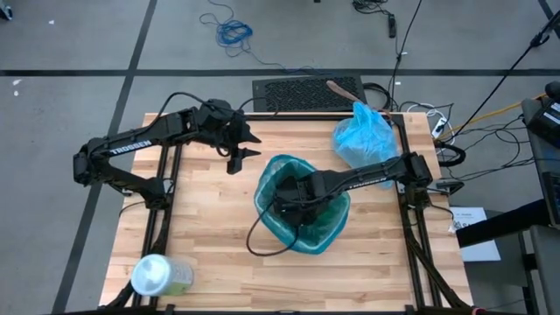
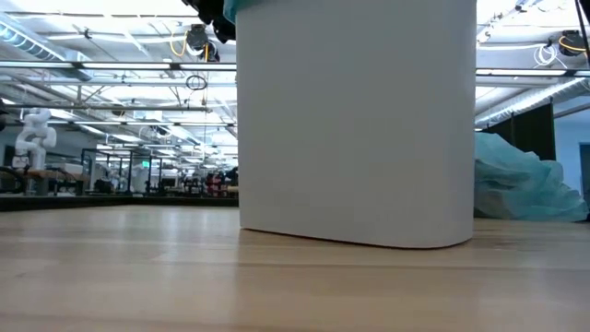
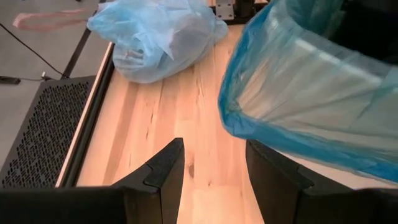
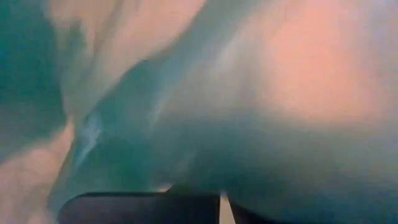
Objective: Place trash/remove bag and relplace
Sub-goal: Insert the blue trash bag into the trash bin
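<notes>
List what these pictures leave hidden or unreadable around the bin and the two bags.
- Right end effector: down inside the lined bin; in the right wrist view only teal liner fills the frame, blurred.
- Bin contents: hidden in the high view by the right arm and liner, in the low view by the bin wall.
- Tied blue bag: contents veiled by its plastic; low view cuts it off at the edge.
- Left end effector: open, hovering beside the bin.
</notes>
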Controlling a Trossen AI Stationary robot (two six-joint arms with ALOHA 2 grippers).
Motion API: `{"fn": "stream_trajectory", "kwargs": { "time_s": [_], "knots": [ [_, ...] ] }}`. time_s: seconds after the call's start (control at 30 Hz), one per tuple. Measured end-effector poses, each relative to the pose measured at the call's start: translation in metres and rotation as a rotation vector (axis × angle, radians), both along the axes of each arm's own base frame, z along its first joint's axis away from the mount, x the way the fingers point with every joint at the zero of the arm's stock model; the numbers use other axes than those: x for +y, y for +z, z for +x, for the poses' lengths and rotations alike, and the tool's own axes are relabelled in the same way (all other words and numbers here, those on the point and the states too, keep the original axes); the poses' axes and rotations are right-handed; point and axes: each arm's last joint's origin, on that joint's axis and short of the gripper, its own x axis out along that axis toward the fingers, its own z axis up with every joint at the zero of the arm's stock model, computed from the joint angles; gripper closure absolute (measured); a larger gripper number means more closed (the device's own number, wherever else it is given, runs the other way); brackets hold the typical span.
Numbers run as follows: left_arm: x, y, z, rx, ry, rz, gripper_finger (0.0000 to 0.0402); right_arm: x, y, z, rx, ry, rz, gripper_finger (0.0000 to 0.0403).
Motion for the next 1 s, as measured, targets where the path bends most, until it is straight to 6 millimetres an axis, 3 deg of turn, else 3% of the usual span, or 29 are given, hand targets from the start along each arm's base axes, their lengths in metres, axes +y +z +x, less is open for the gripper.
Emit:
{"fn": "stream_trajectory", "kwargs": {
  "time_s": [0.2,0.37,0.63,0.87,1.0],
  "knots": [
    [0.0,-0.001,0.0,0.004,-0.008,0.011,0.0234,0.007,0.003,0.005,-0.058,-0.025,0.039,0.0403],
    [0.0,-0.001,-0.001,0.016,-0.004,0.001,0.0234,0.008,-0.003,-0.001,0.002,-0.074,-0.03,0.0403],
    [-0.001,0.0,-0.002,0.01,-0.001,0.001,0.0234,0.015,0.004,-0.005,0.002,-0.12,-0.08,0.0403],
    [-0.001,0.0,-0.002,0.012,0.001,-0.004,0.0234,0.014,0.016,-0.007,-0.024,-0.12,-0.089,0.0403],
    [-0.001,0.0,-0.002,0.014,0.0,-0.003,0.0234,0.014,0.035,-0.008,-0.07,-0.114,-0.077,0.0403]
  ]
}}
